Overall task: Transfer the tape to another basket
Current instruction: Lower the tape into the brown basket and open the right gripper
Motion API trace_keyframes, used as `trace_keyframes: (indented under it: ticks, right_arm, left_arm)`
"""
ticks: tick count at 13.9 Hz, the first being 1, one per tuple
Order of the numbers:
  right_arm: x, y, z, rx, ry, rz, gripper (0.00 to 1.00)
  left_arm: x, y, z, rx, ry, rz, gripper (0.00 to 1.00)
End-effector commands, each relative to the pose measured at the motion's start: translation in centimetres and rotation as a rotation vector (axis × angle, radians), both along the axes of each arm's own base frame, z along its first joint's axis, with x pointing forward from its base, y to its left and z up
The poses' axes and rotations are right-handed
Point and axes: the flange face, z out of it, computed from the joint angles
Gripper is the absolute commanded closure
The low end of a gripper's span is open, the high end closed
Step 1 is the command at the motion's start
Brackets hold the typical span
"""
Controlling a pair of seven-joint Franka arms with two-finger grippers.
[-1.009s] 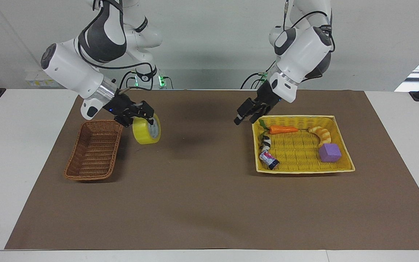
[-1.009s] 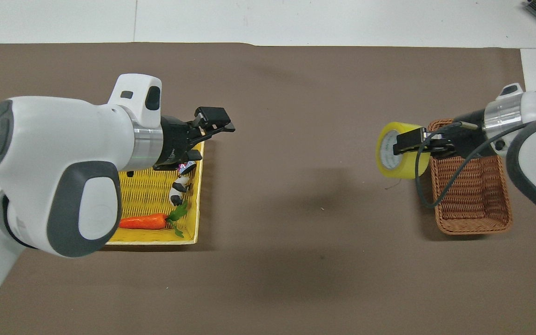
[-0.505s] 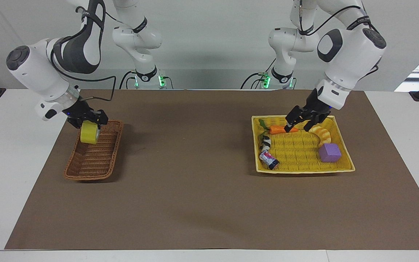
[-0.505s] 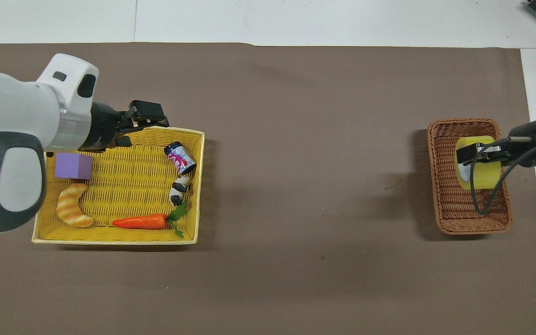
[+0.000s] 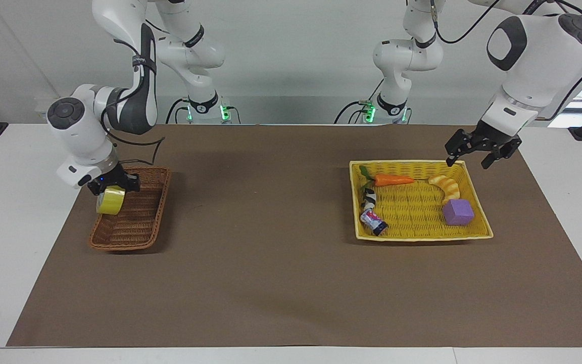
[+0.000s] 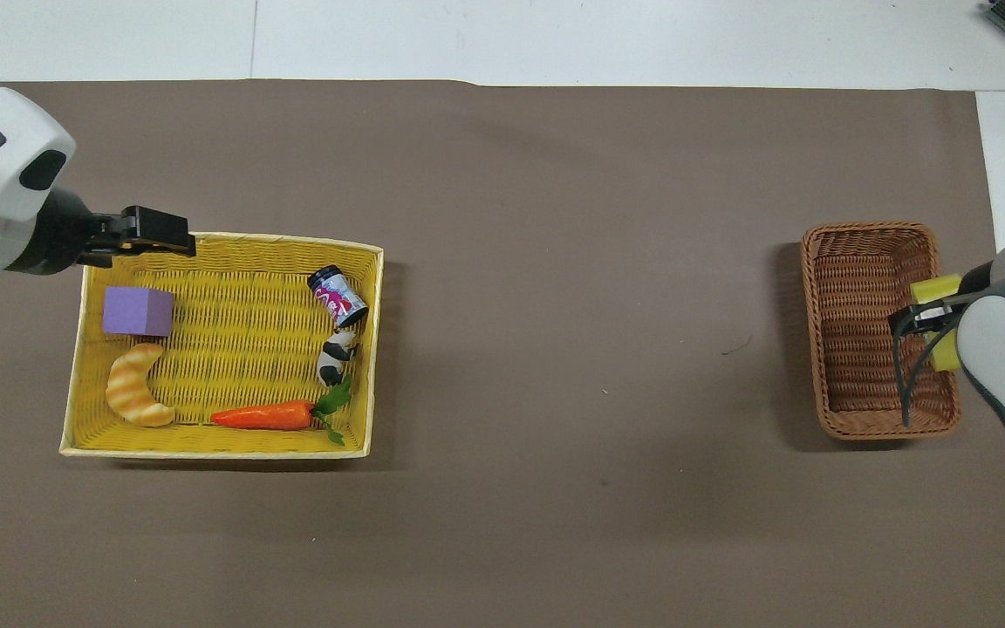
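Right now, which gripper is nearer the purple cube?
Left. The left gripper hangs open high over the yellow basket's rim, at the corner where the purple cube lies. The right gripper is at the brown basket, holding the tape.

Yellow tape, brown wicker basket

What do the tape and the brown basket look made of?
The tape: glossy, yellowish translucent plastic film, judging by its sheen; its core is hidden. The brown basket: woven wicker or rattan, matte, with visible weave rows and a darker braided rim.
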Motion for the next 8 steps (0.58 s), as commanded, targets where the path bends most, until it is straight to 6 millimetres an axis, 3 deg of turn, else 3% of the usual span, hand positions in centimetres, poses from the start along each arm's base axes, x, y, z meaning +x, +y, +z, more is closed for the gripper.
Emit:
trace_keyframes:
  ticks: [1, 3, 8]
  right_arm:
    - [0.6, 2.2, 0.4, -0.045, -0.034, -0.013, 1.0]
    - [0.8, 3.0, -1.8, -0.044, -0.025, -0.027, 1.0]
    - [-0.2, 2.9, -4.2, -0.037, -0.04, -0.023, 1.0]
  left_arm:
    - [0.0, 0.0, 1.8, 0.039, 0.025, -0.025, 0.0]
    - [-0.3, 0.2, 2.3, 0.049, 0.016, -0.024, 0.0]
    - [-0.5, 0.1, 2.4, 0.042, 0.005, -0.019, 0.0]
